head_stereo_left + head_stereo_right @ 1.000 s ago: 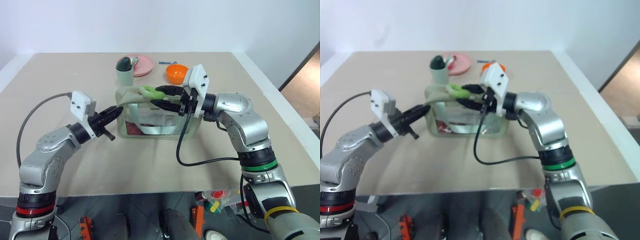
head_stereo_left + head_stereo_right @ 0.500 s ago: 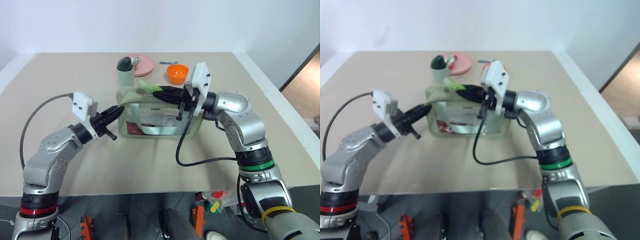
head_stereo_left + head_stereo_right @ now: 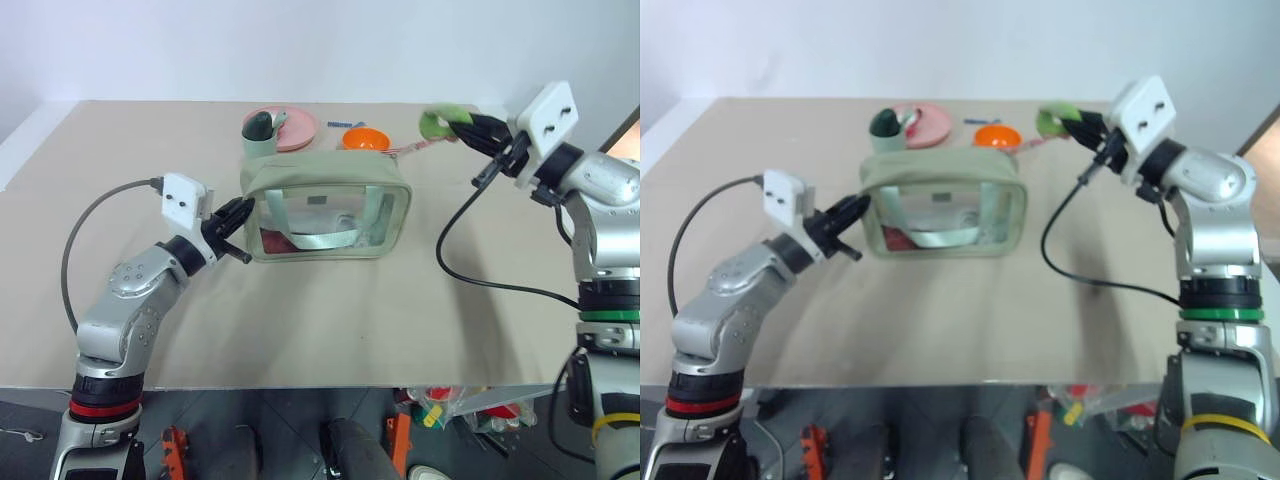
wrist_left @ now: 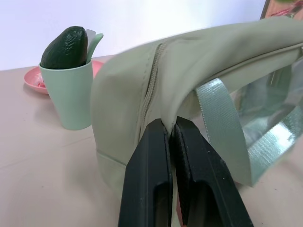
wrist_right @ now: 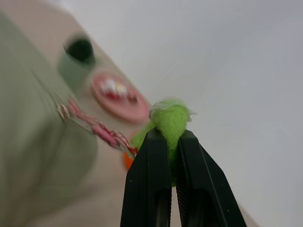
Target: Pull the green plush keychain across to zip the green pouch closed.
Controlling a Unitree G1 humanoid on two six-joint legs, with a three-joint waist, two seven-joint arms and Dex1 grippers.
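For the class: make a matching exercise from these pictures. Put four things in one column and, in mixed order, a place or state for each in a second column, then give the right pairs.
Things:
1. green plush keychain
2. green pouch
3. avocado
4. orange bowl

Places or states:
A. sits in the pale green cup
B. pinched at its end by the left gripper
C. stands on the table beside the pink plate
D. held up in the air by the right gripper, on a taut pink cord

Pairs: 1-D, 2-B, 3-A, 4-C
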